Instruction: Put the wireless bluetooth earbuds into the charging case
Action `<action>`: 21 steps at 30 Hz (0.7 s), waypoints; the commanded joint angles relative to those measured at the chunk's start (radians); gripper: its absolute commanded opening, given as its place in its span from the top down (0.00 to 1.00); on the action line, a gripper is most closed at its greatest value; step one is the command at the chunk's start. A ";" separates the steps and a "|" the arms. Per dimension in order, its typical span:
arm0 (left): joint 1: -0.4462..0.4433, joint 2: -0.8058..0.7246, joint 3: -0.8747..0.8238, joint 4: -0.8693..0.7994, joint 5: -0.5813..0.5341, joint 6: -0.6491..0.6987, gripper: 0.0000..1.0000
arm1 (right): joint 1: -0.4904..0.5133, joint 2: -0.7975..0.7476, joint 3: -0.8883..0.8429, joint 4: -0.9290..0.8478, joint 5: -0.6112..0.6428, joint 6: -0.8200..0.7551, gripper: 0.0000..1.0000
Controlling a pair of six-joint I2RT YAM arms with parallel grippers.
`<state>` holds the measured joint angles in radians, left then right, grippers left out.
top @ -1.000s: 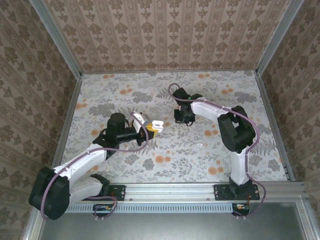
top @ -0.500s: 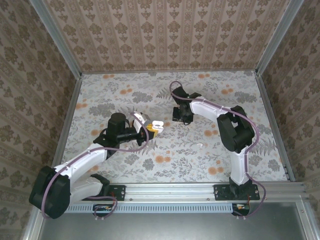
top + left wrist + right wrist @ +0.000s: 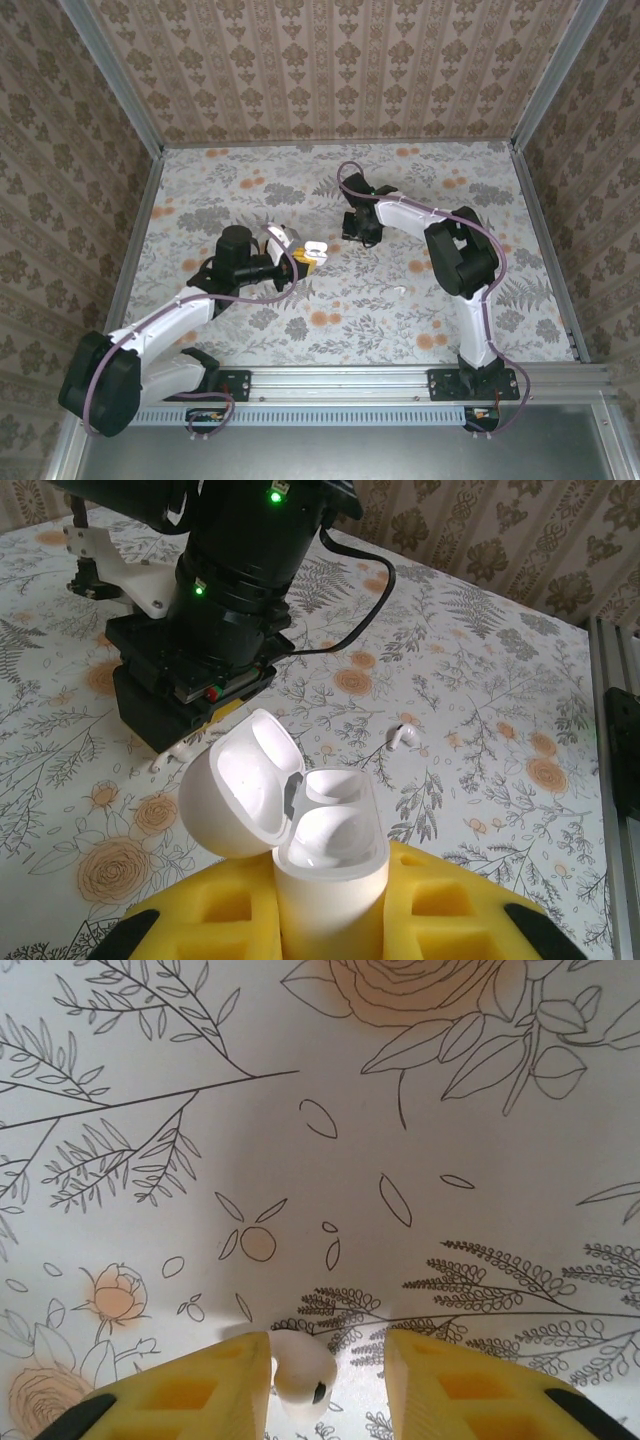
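The floral-printed worktop (image 3: pixel 250 190) is walled on three sides by patterned panels (image 3: pixel 320 70), with an aluminium rail (image 3: pixel 400 380) along its near edge.

The left arm (image 3: pixel 160 325) reaches from the near left corner toward the middle. The right arm (image 3: pixel 455 260) bends from the near right corner back over the centre. In the left wrist view its black wrist housing (image 3: pixel 230 570) shows two small green lights.

The left gripper (image 3: pixel 303 260) sits near the middle of the worktop, its yellow pads (image 3: pixel 200 920) clamped tight on the charging case (image 3: pixel 330 850). The white case stands upright with its long axis vertical and its mouth facing up. Its lid (image 3: pixel 245 785) is swung open and tipped back toward the right arm.

The right gripper (image 3: pixel 325 1360) points down at the cloth just beyond the centre, its yellow pads (image 3: pixel 215 1380) standing partly apart. One earbud (image 3: pixel 300 1372) lies on the cloth between them. It touches one pad, with a clear gap to the other, so it is not gripped. Its rounded head is toward the camera with a small dark spot on the near side; its long axis cannot be made out.

The second earbud (image 3: pixel 403 736) lies on its side on open cloth, right of centre and nearer the rail, well apart from both grippers. Its short stem slants away from its bulbous head.
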<state>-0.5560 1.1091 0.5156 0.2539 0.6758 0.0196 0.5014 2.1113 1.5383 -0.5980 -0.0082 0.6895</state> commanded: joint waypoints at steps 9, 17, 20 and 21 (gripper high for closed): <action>-0.004 0.020 0.009 0.029 0.006 0.022 1.00 | 0.002 0.020 0.025 -0.013 -0.025 -0.006 0.79; -0.004 0.028 0.008 0.032 0.005 0.018 1.00 | 0.006 -0.034 0.017 -0.058 0.011 -0.067 0.91; -0.004 0.031 0.005 0.040 0.005 0.016 1.00 | 0.006 -0.071 0.006 -0.077 0.034 -0.102 0.91; -0.004 0.032 0.003 0.046 0.005 0.014 1.00 | 0.007 -0.084 0.002 -0.083 0.041 -0.121 0.92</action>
<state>-0.5560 1.1324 0.5156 0.2592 0.6758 0.0200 0.5018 2.1006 1.5475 -0.6193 -0.0086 0.6247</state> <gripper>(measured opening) 0.198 0.108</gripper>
